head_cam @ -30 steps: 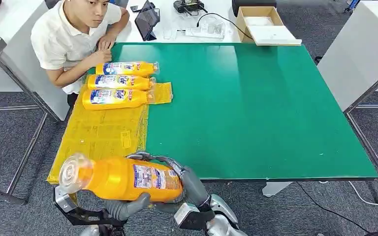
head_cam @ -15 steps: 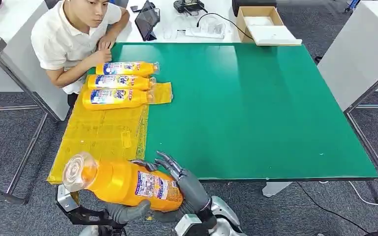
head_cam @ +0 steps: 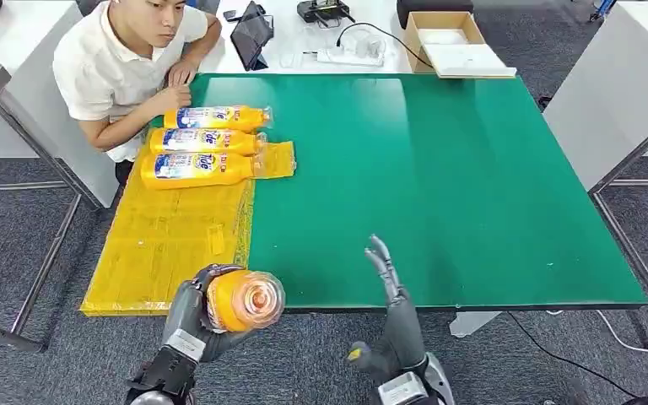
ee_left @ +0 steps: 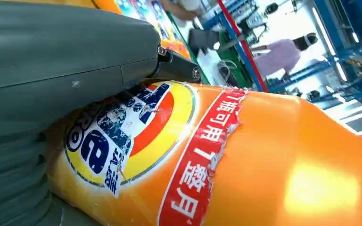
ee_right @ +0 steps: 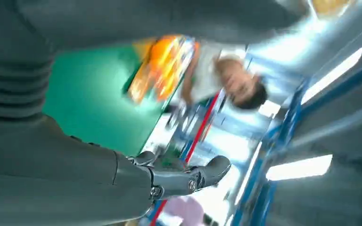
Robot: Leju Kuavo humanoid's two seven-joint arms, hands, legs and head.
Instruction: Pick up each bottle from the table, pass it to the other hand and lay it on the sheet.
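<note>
Three bottles (head_cam: pixel 205 141) lying side by side at far end of yellow sheet (head_cam: pixel 169 236), near seated person (head_cam: pixel 126 59). Left hand (head_cam: pixel 192 314) gripping fourth orange bottle (head_cam: pixel 245 300) at near table edge, cap end facing camera. Right hand (head_cam: pixel 391 291) holding nothing, fingers spread, pointing up over green table (head_cam: pixel 439 186).

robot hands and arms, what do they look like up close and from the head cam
Both are grey and dark metal. The left robot hand has slim dark-grey fingers and a black wrist block. The right robot hand has the same segmented grey fingers on a silver forearm with a small yellow-green mark. The wrist views show a smooth grey ribbed cover and small screw heads at the finger pivots.
</note>
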